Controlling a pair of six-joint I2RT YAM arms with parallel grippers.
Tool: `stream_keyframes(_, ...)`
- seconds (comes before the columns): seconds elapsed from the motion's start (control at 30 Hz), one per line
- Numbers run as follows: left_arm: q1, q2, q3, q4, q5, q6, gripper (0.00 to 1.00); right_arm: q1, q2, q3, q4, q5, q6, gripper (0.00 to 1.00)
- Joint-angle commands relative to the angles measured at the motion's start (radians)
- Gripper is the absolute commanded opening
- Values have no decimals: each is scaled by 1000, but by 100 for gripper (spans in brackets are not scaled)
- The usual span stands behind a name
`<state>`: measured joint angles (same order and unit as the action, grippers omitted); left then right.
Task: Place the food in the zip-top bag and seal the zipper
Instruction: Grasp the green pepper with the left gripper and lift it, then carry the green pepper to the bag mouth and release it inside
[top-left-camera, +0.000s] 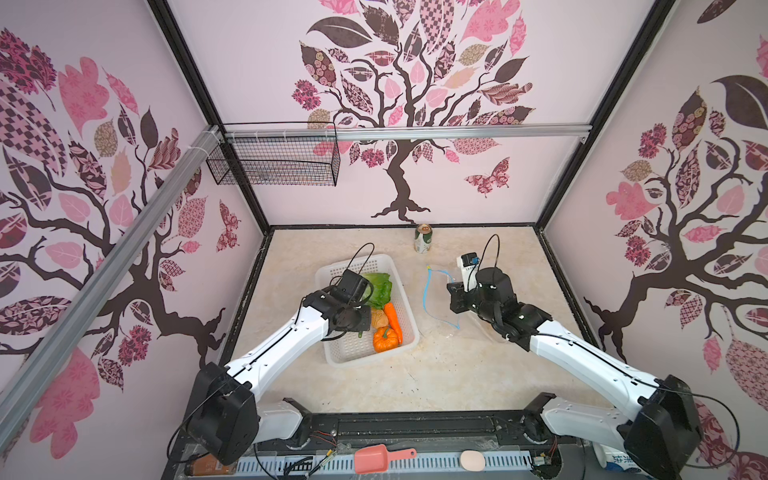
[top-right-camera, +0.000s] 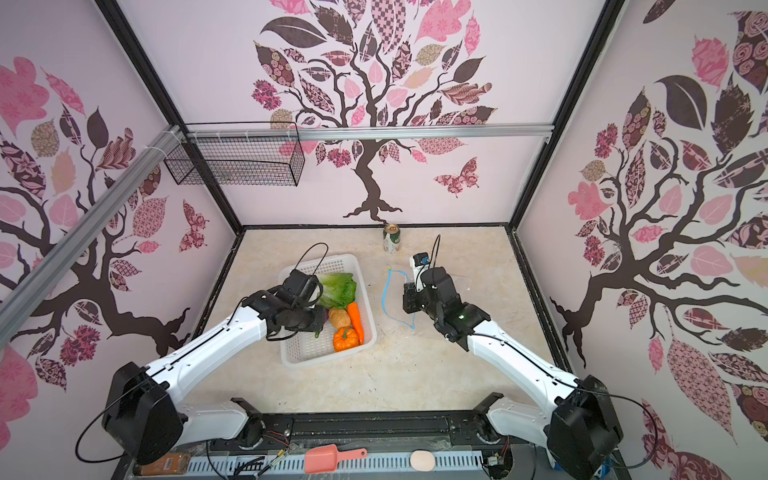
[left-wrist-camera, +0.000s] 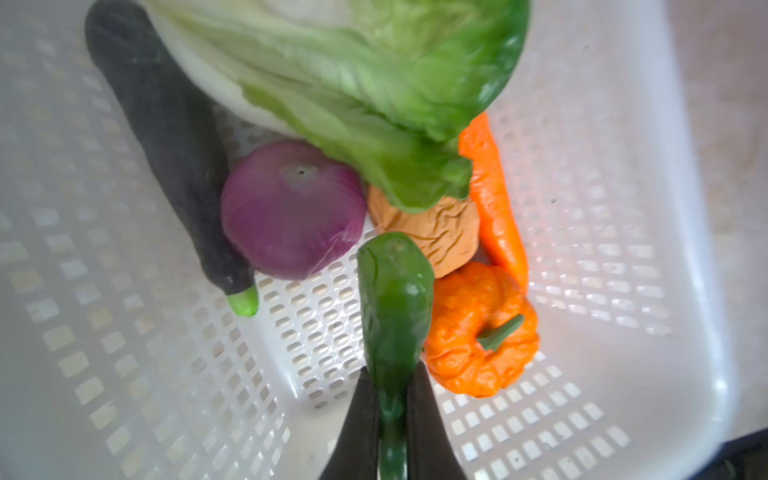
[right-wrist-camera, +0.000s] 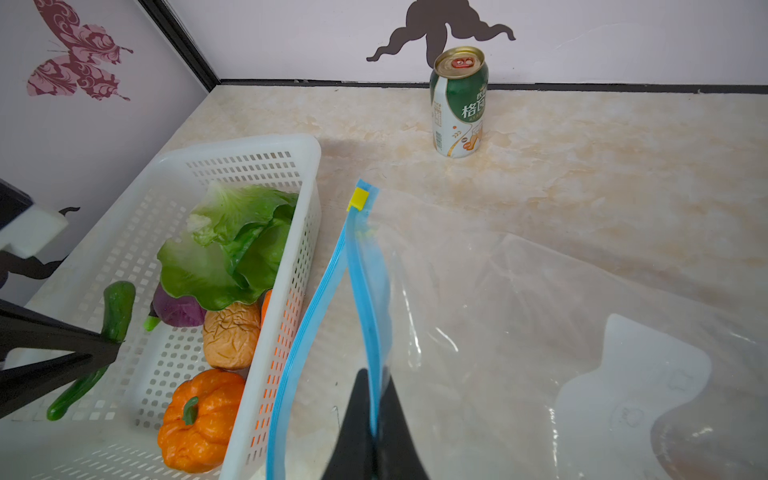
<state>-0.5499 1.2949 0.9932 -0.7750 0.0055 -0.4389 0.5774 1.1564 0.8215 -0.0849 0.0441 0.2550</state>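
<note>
Left jaws are clamped on the middle of a long green toy pepper (left-wrist-camera: 395, 299). Right jaws are pinched shut on the thin light-blue zipper strip (right-wrist-camera: 365, 291) of the large clear crinkly zip-top bag (right-wrist-camera: 540, 332).

In both top views a white perforated plastic basket (top-left-camera: 353, 347) sits left of centre on the beige marbled counter (top-left-camera: 457, 374). The left wrist hangs over its left side and hides those jaws. In the basket lie a leafy green toy lettuce (top-left-camera: 379, 286), an orange toy carrot (top-left-camera: 392, 318), a wrinkled tan toy potato (top-left-camera: 378, 318) and a small orange toy pumpkin (top-left-camera: 385, 338). The bag lies flat to the right of the basket and apart from it, its mouth facing the basket. A green-and-white drink can (top-left-camera: 423, 239) stands upright near the back wall.

The left wrist view shows the pepper projecting from the jaws over the basket floor, its thick end by the potato. A purple toy onion (left-wrist-camera: 291, 212) and a dark toy eggplant (left-wrist-camera: 166, 145) lie alongside.

The right wrist view shows the gripped zipper lip lifted away from the other lip, so the mouth gapes. A yellow slider tab (right-wrist-camera: 358, 198) sits at the far end.
</note>
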Motion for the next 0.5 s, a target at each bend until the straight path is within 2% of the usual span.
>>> stream_keyframes(0.0,1,-52,-7,220,125,-19,5,-5,-10,19,21,-38,29,0)
stream_keyframes(0.27,-2,-64,-37,554,357,-54,6,-5,3,21,64,-96,91,0)
stream_keyframes(0.47,-35,14,-61,805,425,-175,7,-4,11,25,82,-126,127,0)
